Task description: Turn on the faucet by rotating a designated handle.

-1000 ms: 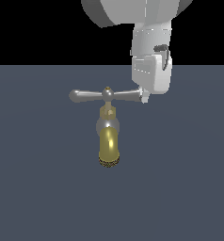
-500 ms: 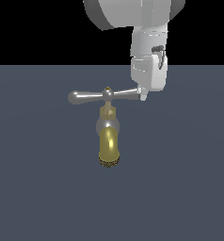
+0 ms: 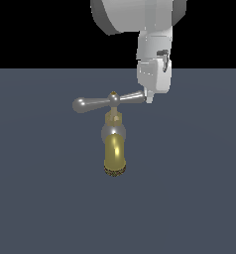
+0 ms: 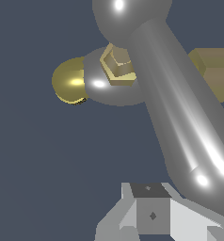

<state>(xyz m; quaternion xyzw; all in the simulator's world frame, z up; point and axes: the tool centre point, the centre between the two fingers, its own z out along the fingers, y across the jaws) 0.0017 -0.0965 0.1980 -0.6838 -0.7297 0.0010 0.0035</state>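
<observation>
The faucet (image 3: 114,151) stands mid-scene in the exterior view, its brass-gold spout curving down toward the camera below a silver collar. On top of it lies the handle (image 3: 94,103), a silver crossbar with a small brass centre cap. My gripper (image 3: 149,98) hangs from above at the tip of the handle's arm on the exterior view's right, touching it, fingers together with nothing between them. In the wrist view that arm of the handle (image 4: 180,117) fills the picture, with the faucet (image 4: 69,81) beyond it and my gripper (image 4: 151,214) beside the arm's rounded end.
The faucet stands on a flat dark blue-grey floor (image 3: 40,198) that runs out on all sides. Behind it the background is black. My white arm comes down from above on the exterior view's right.
My gripper has shifted slightly to the exterior view's left against the handle's arm. The crossbar has turned a little, its left knob now sitting lower in the picture.
</observation>
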